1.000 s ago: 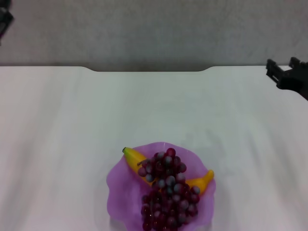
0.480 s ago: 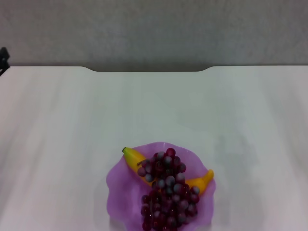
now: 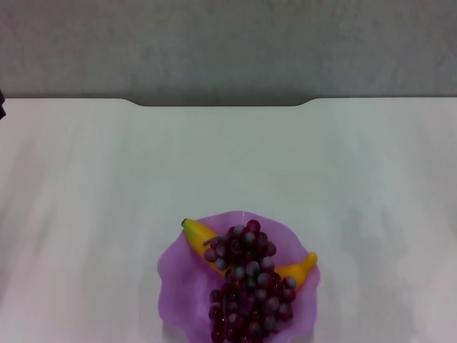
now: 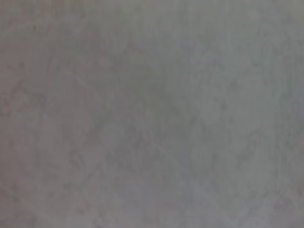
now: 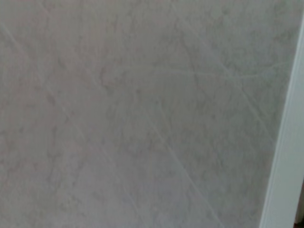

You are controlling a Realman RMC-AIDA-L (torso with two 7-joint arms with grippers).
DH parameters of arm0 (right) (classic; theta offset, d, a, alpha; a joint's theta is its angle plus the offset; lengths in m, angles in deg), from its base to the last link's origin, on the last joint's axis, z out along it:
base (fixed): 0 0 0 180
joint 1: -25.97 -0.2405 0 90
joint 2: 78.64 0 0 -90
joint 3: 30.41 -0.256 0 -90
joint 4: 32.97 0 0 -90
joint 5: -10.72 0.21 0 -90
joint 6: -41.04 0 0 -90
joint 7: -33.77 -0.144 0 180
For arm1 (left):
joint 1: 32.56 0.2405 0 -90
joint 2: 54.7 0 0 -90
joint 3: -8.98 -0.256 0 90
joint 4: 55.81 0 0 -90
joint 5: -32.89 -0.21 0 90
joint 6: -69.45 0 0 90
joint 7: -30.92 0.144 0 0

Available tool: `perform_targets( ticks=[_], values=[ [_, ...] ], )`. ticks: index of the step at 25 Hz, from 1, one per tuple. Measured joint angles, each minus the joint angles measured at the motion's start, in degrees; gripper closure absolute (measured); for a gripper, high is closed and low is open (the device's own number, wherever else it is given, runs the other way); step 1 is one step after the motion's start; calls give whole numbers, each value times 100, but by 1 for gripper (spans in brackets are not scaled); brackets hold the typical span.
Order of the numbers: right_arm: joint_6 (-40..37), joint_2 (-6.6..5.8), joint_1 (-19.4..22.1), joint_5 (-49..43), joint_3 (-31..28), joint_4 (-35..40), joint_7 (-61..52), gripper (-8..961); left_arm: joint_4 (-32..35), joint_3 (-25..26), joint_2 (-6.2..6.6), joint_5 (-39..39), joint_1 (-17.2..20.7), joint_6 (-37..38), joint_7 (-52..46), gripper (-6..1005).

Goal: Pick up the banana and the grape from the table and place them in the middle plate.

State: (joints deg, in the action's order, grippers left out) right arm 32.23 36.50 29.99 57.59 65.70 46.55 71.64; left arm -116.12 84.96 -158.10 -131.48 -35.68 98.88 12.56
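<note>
The middle plate (image 3: 171, 275), translucent purple with a wavy rim, sits on the white table (image 3: 228, 164) near its front edge. The banana (image 3: 198, 236) lies across the plate, its green tip to the left and its other end (image 3: 303, 268) to the right. The grape bunch (image 3: 250, 286) lies on top of the banana and hides its middle. Only a dark sliver of my left gripper (image 3: 1, 107) shows at the far left edge of the head view. My right gripper is out of view. Both wrist views show a mottled grey surface.
The table's far edge has a notch (image 3: 221, 104), with a grey floor beyond it. A white edge (image 5: 285, 156) shows at the side of the right wrist view.
My right gripper has left the head view at the right edge. My left gripper has drawn back almost out of view at the left edge. The plate, banana and grapes have not moved.
</note>
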Motion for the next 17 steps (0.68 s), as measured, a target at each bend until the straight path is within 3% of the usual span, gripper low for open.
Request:
perform_targets(
  ticks=[4, 11, 17],
  values=[
    [-112, 8, -15, 124, 26, -79, -50, 352, -75, 128, -135, -4, -12, -297, 284, 117],
    [-134, 8, -9, 147, 48, -59, -54, 352, -498, 571, -590, -7, 63, -864, 1167, 117],
    [-137, 8, 9, 148, 76, 1, -58, 352, -539, 639, -667, -7, 40, -934, 1245, 117]
  ],
)
